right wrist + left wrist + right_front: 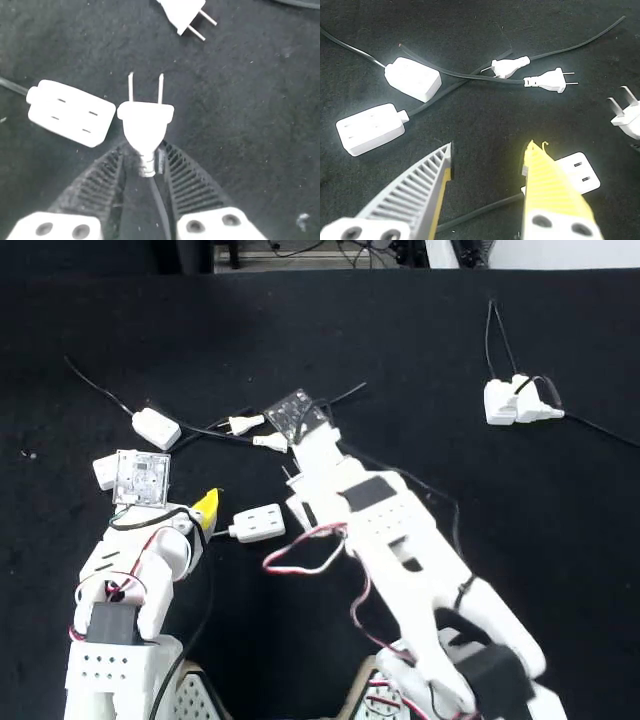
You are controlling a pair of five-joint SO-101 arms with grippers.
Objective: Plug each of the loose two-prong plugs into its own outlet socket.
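Right gripper [143, 150] clamped on the thin neck of a two-prong plug [145, 117], prongs free, just beside the nearest outlet socket [70, 120].

We judge that slim hold behind the plug body the weak point. When the prongs meet the slots the plug may swivel. The socket lies loose on the black cloth [450, 340] with its slots facing up, and may skate away unless braced. In the high view it sits at seven o'clock from the held plug. The left gripper [490, 145], jaws wide and empty, is at nine o'clock of it. The right arm stretches low across the table's middle, while the left arm sits folded near its base, wrist tipped down. Two loose plugs [270, 442] lie at eleven o'clock.
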